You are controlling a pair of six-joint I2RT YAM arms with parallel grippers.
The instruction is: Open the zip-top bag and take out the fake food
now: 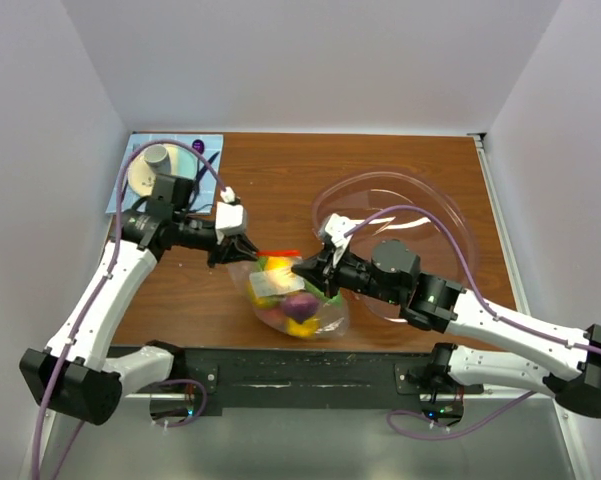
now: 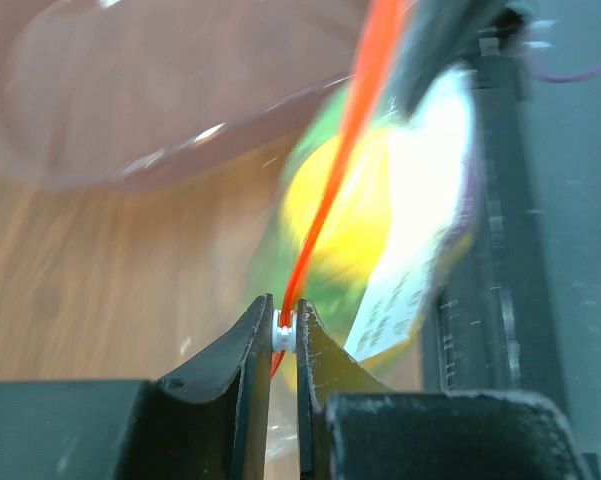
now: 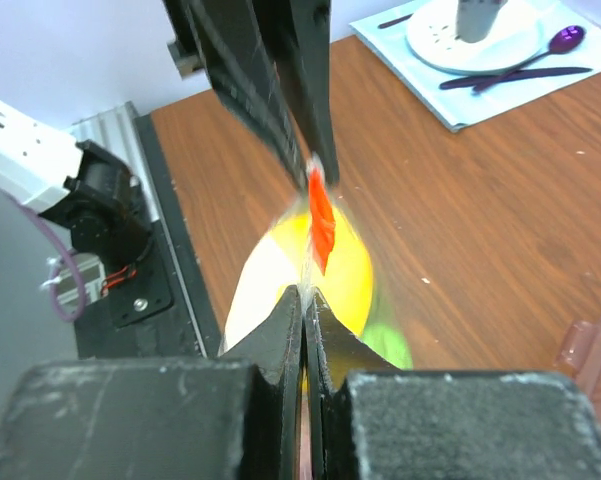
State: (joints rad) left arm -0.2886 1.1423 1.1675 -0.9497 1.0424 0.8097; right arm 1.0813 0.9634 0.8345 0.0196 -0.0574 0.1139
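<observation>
The zip-top bag (image 1: pixel 290 295) is held up near the table's front edge between both arms, bulging with fake food: a yellow piece (image 1: pixel 277 270), a purple piece (image 1: pixel 300 306) and a green one. My left gripper (image 1: pixel 242 247) is shut on the small white slider (image 2: pixel 283 330) at the left end of the orange zip strip (image 2: pixel 350 130). My right gripper (image 1: pixel 302 268) is shut on the clear bag film (image 3: pixel 310 275) just below the strip's other end (image 3: pixel 321 220). The yellow food (image 3: pixel 352 268) shows through the plastic. A white label (image 2: pixel 405 290) sits on the bag.
A large clear pinkish bowl (image 1: pixel 450 215) stands at the right, under the right arm. At the back left a blue mat (image 1: pixel 208 143) carries a round plate (image 1: pixel 140 178), a grey cup (image 1: pixel 157 158) and a purple spoon (image 3: pixel 565 40).
</observation>
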